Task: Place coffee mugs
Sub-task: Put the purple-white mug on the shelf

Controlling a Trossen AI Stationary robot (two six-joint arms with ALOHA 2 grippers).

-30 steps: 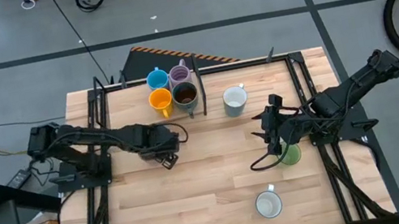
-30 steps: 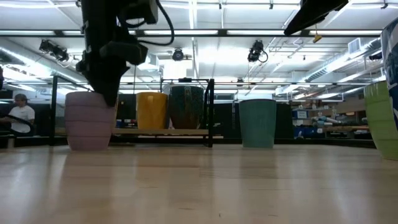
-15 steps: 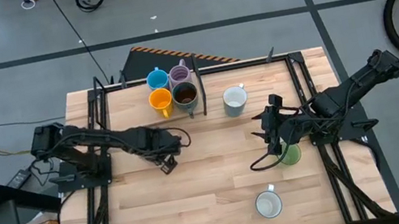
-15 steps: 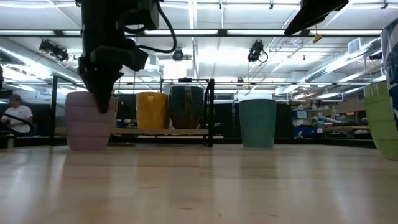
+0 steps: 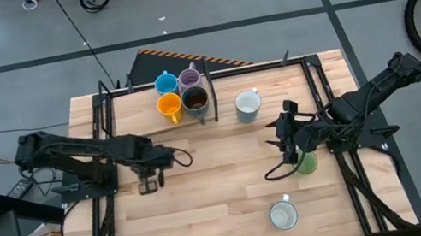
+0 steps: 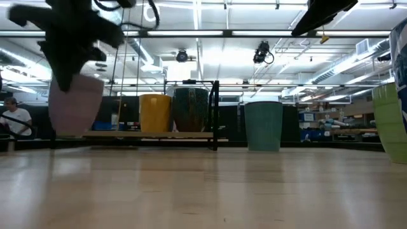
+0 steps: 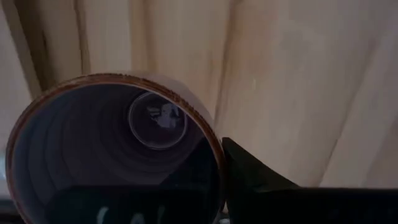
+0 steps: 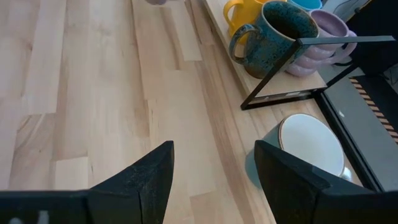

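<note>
High view: left gripper (image 5: 148, 182) clamped on lilac mug (image 7: 112, 149), lifted above left part of table (image 5: 211, 222). Right gripper (image 5: 289, 154) spread apart beside green mug (image 5: 307, 162). Four mugs grouped on rack (image 5: 199, 94) at far edge.

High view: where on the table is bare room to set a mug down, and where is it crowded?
Bare wood: front-left corner, between the left claw, carrying a lilac mug, and the white mug; also mid-table, in front of the teal mug. Crowded: the rack at the back, and around the green mug.
</note>
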